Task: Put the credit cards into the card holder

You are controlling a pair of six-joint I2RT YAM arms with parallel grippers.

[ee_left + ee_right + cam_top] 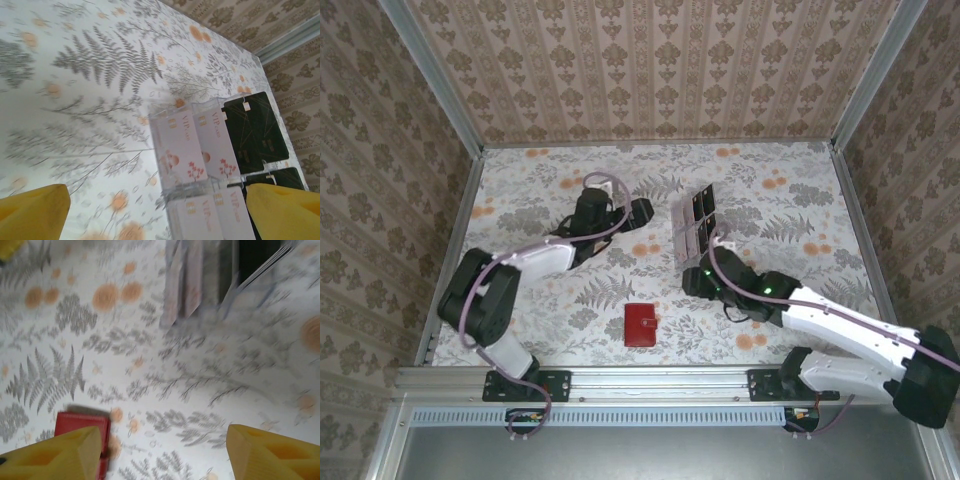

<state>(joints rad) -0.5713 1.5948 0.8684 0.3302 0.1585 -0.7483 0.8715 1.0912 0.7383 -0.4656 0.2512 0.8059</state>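
**Table stock, both arms reaching out over the cloth**

1. Room and edges. The floral-patterned table point(520, 180) is closed in by damask-papered walls point(650, 60) on the far side and both flanks, with a metal rail point(650, 380) along the near edge. There is open cloth between the two grippers, and more on all sides of the wallet.

2. Left gripper point(156, 192). The yellow fingers point(32, 210) are spread wide with nothing between them. It sits just left of the rack.

3. Right gripper point(162, 435). The jaws stand apart, gripping nothing, over bare cloth just nearward of the rack.

4. Small red square folding wallet point(642, 325). It lies flat and shut, nearward and left of the right jaws. In the right wrist view it sits by the left-hand finger, partly hidden behind that tip, not in the gap.

5. Thin near-black rectangular cards point(255, 130). They stand in the clear plastic rack point(695, 225), ahead of the left jaws and toward the right-hand finger, touching neither gripper.

6. Pale pink-white cards point(177, 145). They fill the same rack beside the dark ones, dead ahead of the left jaws.

7. Writing. The pale cards read "VIP", with a smaller word beside it too blurred to read. The dark cards show fine gold lines; their print is too small to read.
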